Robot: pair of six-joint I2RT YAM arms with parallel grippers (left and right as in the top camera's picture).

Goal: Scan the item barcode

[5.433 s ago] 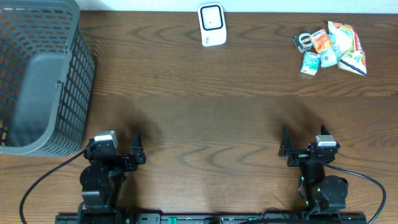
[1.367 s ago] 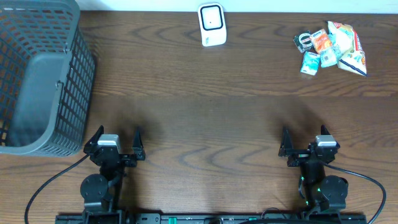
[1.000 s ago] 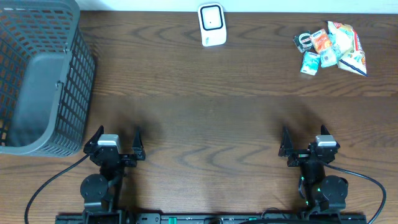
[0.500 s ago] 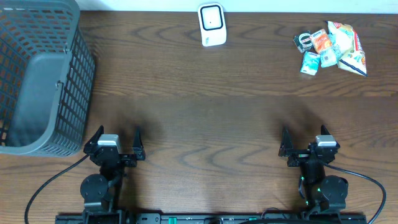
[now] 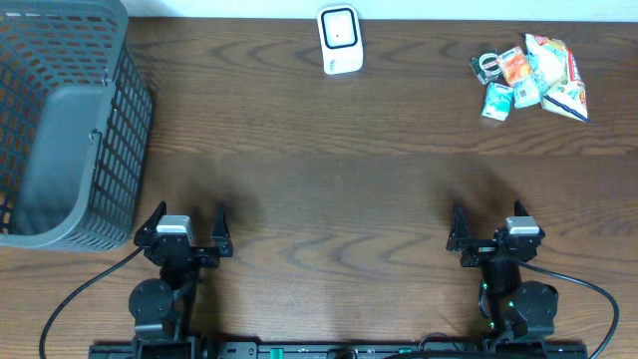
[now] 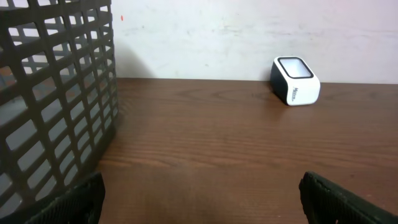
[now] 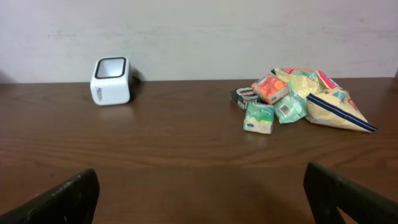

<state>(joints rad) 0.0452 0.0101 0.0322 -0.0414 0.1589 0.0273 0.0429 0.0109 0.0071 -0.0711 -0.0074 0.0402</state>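
One white scanner (image 5: 339, 40), side lettering (image 6: 302, 95) unreadable

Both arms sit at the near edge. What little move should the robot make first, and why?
Probably reach the right claw forward toward the pile of snack packets. It is open and empty, the pile lies on its side, and an item must be picked up before the white scanner can read it.

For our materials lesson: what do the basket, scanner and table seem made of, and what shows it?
Basket: likely moulded plastic, matt grey, given its even open lattice. Scanner: probably hard plastic, smooth white shell with a pale, black-rimmed window. Table: wood or wood-look laminate, dark brown, visible grain; cannot tell which.
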